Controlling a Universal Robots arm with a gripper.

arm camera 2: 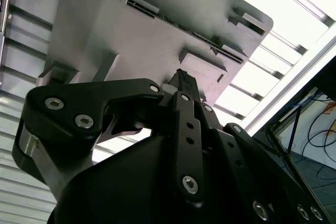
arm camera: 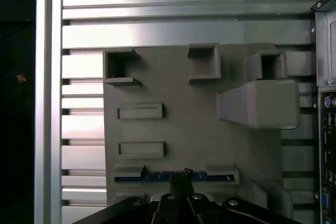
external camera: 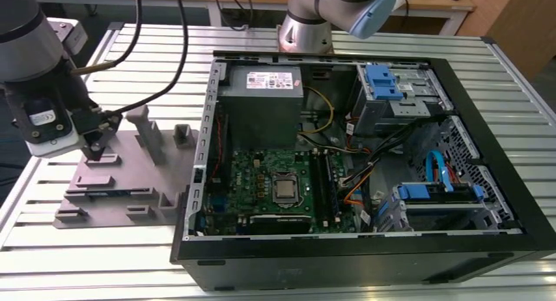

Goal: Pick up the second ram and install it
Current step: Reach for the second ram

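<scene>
I see the black, screw-studded metal gripper (arm camera 2: 182, 78) in the foreground of the second wrist view, its tip hanging over a matt grey plastic fixture plate (arm camera 2: 105, 30) with raised blocks. Just beyond the tip, the second ram (arm camera 2: 205, 38), a slim dark strip, sits on edge between two slotted holders. Bright ribbed aluminium table slats (arm camera 2: 273, 72) lie behind.

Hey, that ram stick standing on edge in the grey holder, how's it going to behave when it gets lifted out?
The second ram looks like a thin, flat board, so it is probably stiff and light. It sits on edge in a slot of the grey holder, so it likely lifts straight out but could bind if tilted.
</scene>
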